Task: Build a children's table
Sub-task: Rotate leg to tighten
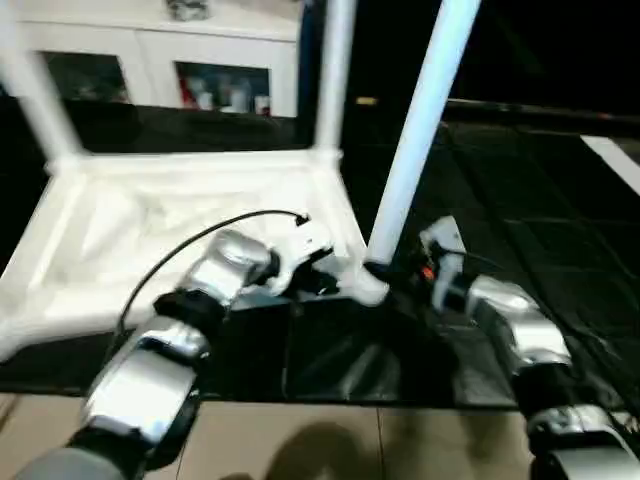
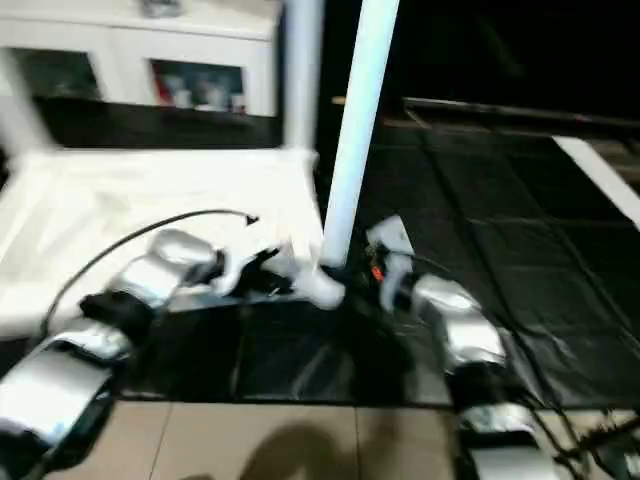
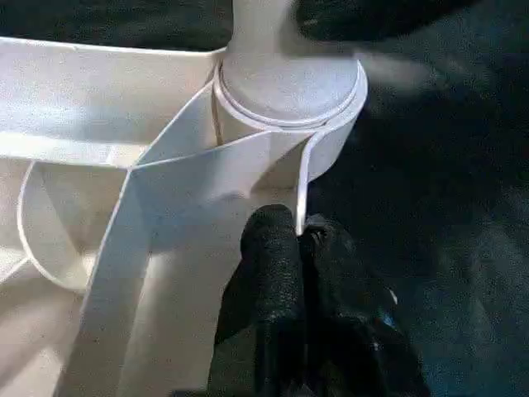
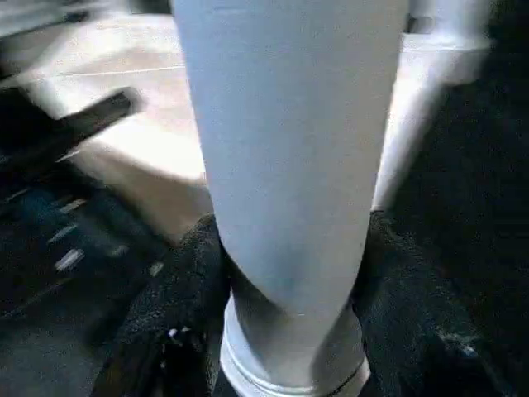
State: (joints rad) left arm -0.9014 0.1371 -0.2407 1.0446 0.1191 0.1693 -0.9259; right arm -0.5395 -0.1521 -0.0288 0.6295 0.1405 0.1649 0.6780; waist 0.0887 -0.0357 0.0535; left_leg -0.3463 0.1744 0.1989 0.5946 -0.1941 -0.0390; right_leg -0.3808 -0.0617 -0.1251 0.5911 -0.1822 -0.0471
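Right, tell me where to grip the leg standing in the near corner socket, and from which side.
Grip the near leg low on its round shaft, just above the corner socket, coming from the robot's right over the dark mat. The tabletop's ribs block the other side. The right pincer already straddles it there, and a low hold probably steadies the leaning leg best.

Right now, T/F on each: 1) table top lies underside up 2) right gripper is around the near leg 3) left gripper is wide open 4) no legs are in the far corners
1) The table top lies underside up: true, its ribs face up.
2) The right gripper is around the near leg: true, black fingers flank it just above the corner socket.
3) The left gripper is wide open: false, it is shut on the table top's rim by that socket.
4) No legs in the far corners: false, two far legs stand upright there.
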